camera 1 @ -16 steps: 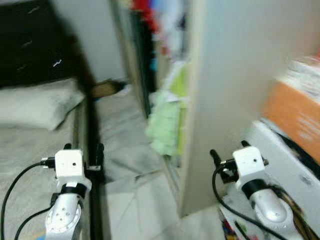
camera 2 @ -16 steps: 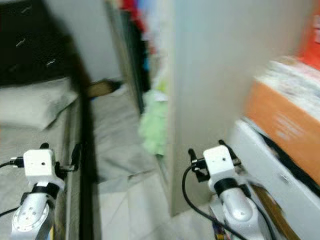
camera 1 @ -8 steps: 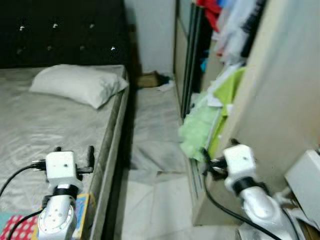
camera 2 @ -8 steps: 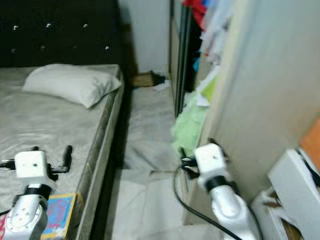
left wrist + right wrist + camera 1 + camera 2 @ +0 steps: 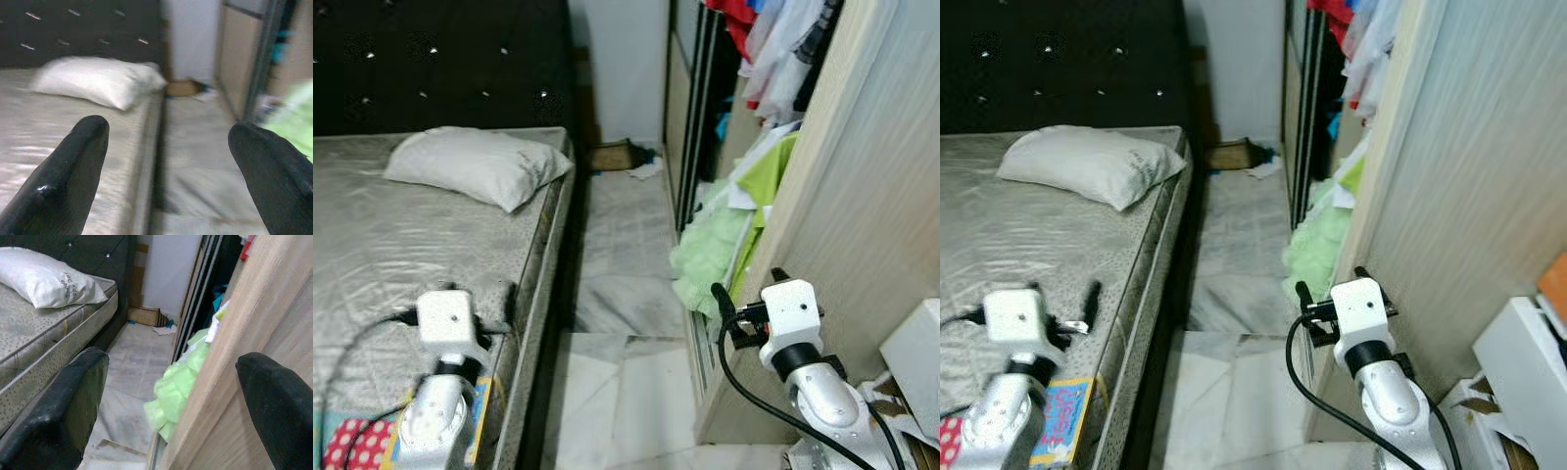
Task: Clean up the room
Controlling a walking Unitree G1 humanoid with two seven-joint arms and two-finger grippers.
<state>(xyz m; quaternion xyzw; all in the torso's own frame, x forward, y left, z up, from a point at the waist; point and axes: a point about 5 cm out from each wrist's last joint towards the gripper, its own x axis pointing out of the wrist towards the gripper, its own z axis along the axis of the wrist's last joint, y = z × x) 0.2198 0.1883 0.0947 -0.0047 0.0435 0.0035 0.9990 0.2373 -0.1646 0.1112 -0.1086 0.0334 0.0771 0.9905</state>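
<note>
Both grippers empty and spread, held out over a narrow gap between bed and wardrobe.

The left gripper [image 5: 168, 161] hangs over the edge of the mattress [image 5: 391, 255], its two black fingers [image 5: 73, 166] wide apart with nothing between them; the right gripper [image 5: 171, 401] sits just beside the wooden wardrobe side panel [image 5: 862, 196], fingers likewise apart and empty. Below the left arm, a colourful book [image 5: 1058, 416] lies on the mattress near its edge. A white pillow [image 5: 475, 166] rests further up the bed against the dark tufted headboard [image 5: 431, 59]. Green clothing [image 5: 715, 259] spills from the open wardrobe, with hanging garments [image 5: 773, 59] above it. A cardboard box [image 5: 612, 157] lies on the floor at the far wall.
</note>
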